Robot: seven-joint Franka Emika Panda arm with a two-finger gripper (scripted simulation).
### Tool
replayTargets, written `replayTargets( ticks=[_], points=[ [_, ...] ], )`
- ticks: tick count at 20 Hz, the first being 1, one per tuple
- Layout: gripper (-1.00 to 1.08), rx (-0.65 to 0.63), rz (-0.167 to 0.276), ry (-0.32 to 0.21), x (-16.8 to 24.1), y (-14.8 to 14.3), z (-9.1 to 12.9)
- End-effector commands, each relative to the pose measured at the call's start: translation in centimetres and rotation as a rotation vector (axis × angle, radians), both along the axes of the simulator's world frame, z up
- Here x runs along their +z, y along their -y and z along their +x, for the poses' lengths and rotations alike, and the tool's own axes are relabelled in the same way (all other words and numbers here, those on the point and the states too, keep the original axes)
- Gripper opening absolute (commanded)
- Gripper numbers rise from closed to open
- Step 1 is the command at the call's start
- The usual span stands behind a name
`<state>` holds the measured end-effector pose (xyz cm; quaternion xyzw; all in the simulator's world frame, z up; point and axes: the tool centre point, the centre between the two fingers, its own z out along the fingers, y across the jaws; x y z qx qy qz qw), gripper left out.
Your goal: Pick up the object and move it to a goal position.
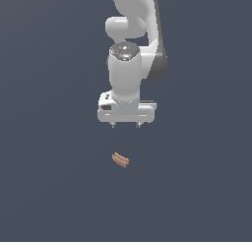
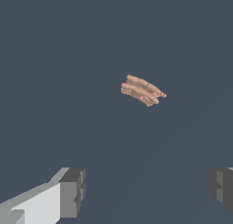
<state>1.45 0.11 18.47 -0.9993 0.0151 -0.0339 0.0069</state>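
Observation:
The object point(image 1: 120, 160) is a tiny brownish-orange ridged piece, slightly curved, lying on the dark grey floor. My white gripper point(image 1: 125, 125) hangs above it, pointing down, with clear space between it and the piece. In the wrist view the object point(image 2: 142, 90) lies ahead of the gripper point(image 2: 148, 191), whose two grey fingertips point(image 2: 73, 191) stand far apart with nothing between them. The gripper is open.
The white arm point(image 1: 133, 34) rises behind the gripper in the exterior view. A plain dark grey surface point(image 1: 49, 187) fills the surroundings in both views.

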Motion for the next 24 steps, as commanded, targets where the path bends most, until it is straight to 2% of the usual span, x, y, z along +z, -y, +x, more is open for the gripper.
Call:
replayTargets(
  ticks=[1, 15, 24],
  points=[
    [1.0, 0.0, 0.0, 0.0, 0.0, 0.0, 0.0],
    [1.0, 0.0, 0.018, -0.011, -0.2, -1.4, -0.4],
    [1.0, 0.092, 0.006, -0.015, -0.8, -1.2, 0.5]
  ],
)
